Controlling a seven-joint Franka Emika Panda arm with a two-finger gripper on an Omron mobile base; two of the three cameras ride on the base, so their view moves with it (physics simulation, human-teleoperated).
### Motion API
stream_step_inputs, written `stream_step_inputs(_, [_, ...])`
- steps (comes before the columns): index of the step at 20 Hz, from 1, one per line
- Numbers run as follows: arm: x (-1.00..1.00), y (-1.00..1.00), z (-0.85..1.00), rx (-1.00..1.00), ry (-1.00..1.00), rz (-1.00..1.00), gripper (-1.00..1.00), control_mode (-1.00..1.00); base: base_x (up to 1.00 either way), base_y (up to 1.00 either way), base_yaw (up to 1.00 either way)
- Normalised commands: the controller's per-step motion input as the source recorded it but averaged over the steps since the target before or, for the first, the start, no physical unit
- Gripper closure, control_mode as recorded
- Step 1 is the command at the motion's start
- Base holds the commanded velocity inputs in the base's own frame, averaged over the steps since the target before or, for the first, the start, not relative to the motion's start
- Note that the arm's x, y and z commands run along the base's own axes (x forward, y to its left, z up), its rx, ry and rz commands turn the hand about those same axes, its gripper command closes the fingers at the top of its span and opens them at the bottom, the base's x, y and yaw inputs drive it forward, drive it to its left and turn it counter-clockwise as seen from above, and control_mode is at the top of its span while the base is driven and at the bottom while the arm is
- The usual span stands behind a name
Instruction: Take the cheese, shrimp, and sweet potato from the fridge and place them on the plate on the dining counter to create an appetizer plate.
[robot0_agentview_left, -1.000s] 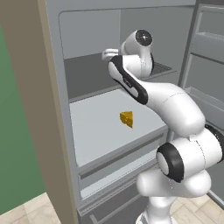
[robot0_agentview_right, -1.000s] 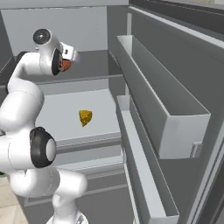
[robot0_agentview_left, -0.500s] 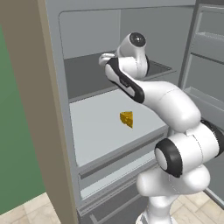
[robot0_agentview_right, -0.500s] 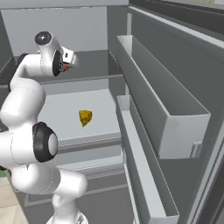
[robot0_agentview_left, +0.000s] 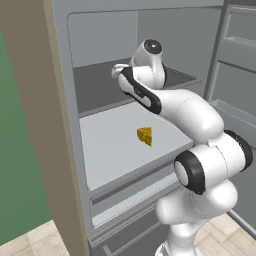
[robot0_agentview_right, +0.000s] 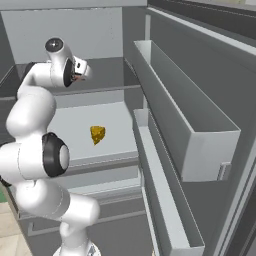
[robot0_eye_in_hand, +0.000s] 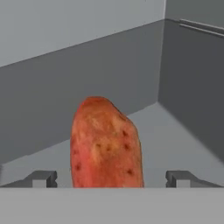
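left base view shows the tall grey fridge with its light grey interior (robot0_agentview_left: 105, 150) standing open, and every place below is given relative to it. the white arm reaches onto its upper dark shelf, where the two-finger gripper (robot0_eye_in_hand: 111, 178) stands wide, its dark tips either side of the reddish-orange oblong sweet potato (robot0_eye_in_hand: 106, 142) and not yet closed on it. that smooth-skinned lump sits on the upper shelf near the back wall; its long axis runs away from the hand toward the fridge's rear, the narrower end pointing at the back wall, and it passes straight between the tips. the small yellow-orange cheese wedge with holes (robot0_agentview_left: 145, 135) lies on the lighter shelf below, near its middle, its thin edge toward the fridge's open front. judging by this, the task looks early: the cheese and sweet potato are both still inside, so each fetch and placing on the plate appears to remain.
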Motion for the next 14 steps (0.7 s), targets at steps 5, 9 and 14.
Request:
stream_step_inputs(5, [0.20, 0.00, -0.56, 0.00, 0.10, 0.00, -1.00, -1.00, 0.00, 0.00, 0.00])
stream_step_inputs(9, [0.03, 0.00, -0.70, 0.00, 0.15, 0.00, 1.00, -1.00, 0.00, 0.00, 0.00])
stream_step_inputs(14, [-0.08, 0.00, -0.68, -0.01, 0.03, 0.00, 1.00, -1.00, 0.00, 0.00, 0.00])
